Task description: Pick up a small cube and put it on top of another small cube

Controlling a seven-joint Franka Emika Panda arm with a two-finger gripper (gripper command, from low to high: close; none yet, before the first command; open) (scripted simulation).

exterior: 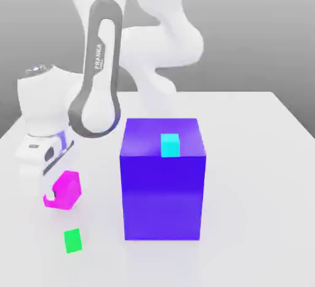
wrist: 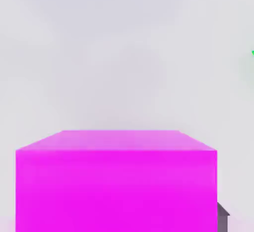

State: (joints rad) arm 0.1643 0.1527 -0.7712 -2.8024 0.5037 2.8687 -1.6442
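The tiny plain bright green cube [exterior: 73, 241] lies closest to the exterior camera, flat on the pale grey-white tabletop [exterior: 258, 175], low toward the exterior view's left. Just behind it, a short way further from the camera, sits the plain bright magenta-pink cube [exterior: 64, 190], with the two-finger gripper [exterior: 54, 201] of the white arm closed around it — the jaws are drawn in as far as the cube's width lets them, and a dark fingertip [wrist: 222, 217] shows hard against the cube's flank in the hand view, where the magenta cube [wrist: 116, 184] looms large directly under the camera.

That is the relation the coming move turns on: from the gripper and its load, the green cube lies toward the exterior camera and a touch to the exterior view's right, near but not touching. In the hand view a sliver of green [wrist: 252, 53] just shows at the frame's edge. The magenta cube looks slightly tilted in the exterior view, so I judge it is gripped but barely, if at all, off the table.

Room for moving is decent. The large glossy blue-purple block [exterior: 162, 178] stands to the exterior view's right of both cubes, with a tiny cyan cube [exterior: 170, 145] on its top face (neither belongs to this task); the strip of table between it and the green cube is bare. The target is about half the width of what must rest on it, so centring will matter — an off-centre release would likely tip.
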